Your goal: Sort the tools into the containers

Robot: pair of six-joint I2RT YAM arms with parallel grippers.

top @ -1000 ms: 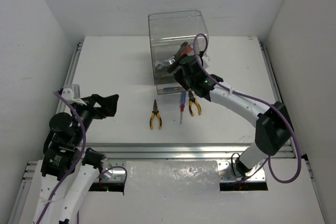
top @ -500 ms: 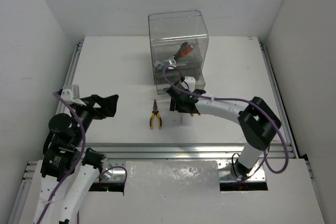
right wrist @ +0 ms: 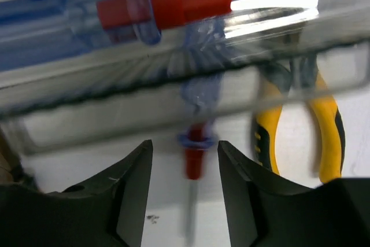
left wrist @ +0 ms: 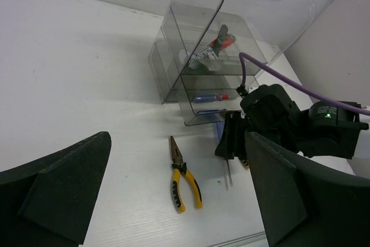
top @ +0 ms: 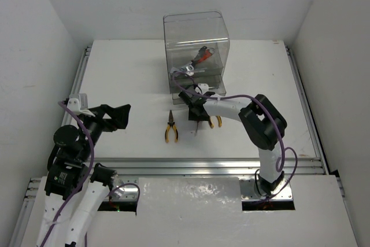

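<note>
While the left tool point(top: 118, 115) hangs with its fingers wide apart at the near left, well away from the work, the overhead view puts the right tool point(top: 196, 114) low over the tabletop point(top: 115, 73), just in front of the clear box point(top: 196, 27).

From the left wrist, a thin screwdriver point(left wrist: 228, 174) lies beneath the right tool, its length running from near to far.

At the right wrist, the fingers stand apart either side of the screwdriver's red collar, across its length, apparently touching neither side. Yellow pliers point(right wrist: 326, 125) lie just to the right. The right arm looks far nearer.
</note>
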